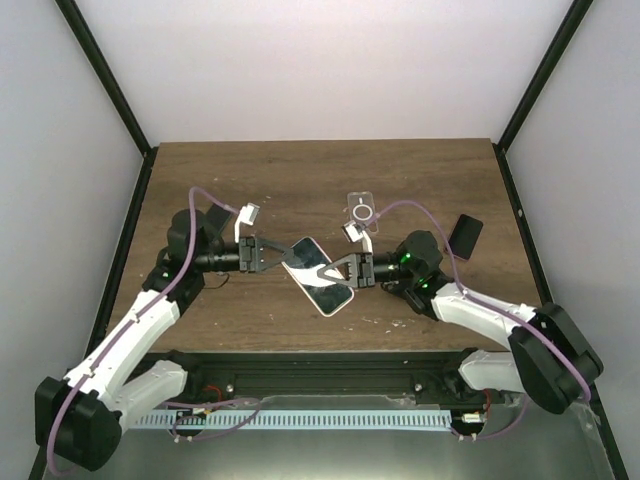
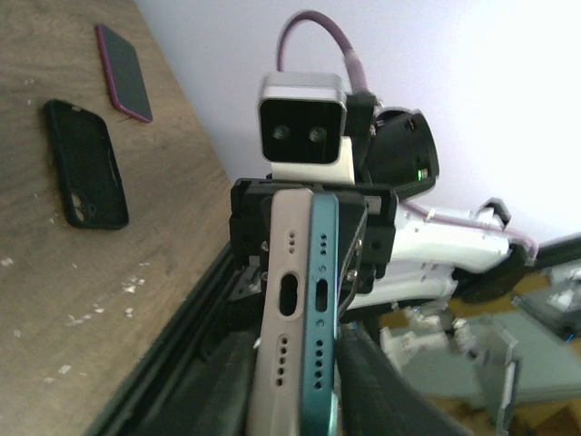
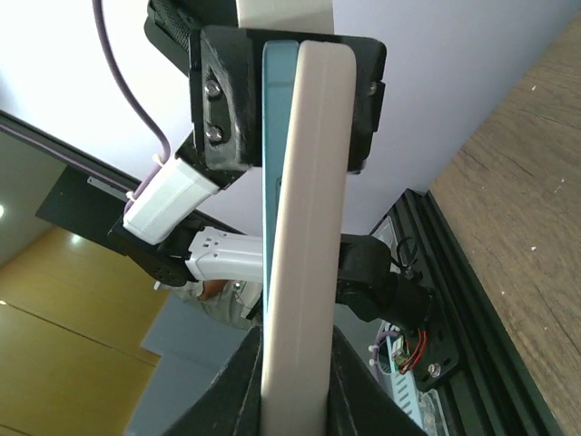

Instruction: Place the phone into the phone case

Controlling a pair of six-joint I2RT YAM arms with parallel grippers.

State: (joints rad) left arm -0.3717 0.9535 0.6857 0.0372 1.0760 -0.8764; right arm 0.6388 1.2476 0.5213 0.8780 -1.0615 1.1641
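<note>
The phone (image 2: 323, 300) and the beige phone case (image 2: 289, 300) are held together off the bench (image 1: 250, 180), over its middle and nearer the near edge. Seen edge-on from both wrists, the teal phone lies flat against the case with their port ends level. Whether it is fully seated I cannot tell.

The left gripper (image 1: 275, 258) is opening around one end of the pair, one finger on the case side and one on the phone side. The right gripper (image 1: 338, 270) grips the opposite end, so the two face each other.

A clear case (image 1: 360, 208) lies flat towards the far edge. From the left wrist, a black case (image 2: 86, 163) and a pink-edged phone (image 2: 124, 73) lie flat on the bench, near each other but apart.
</note>
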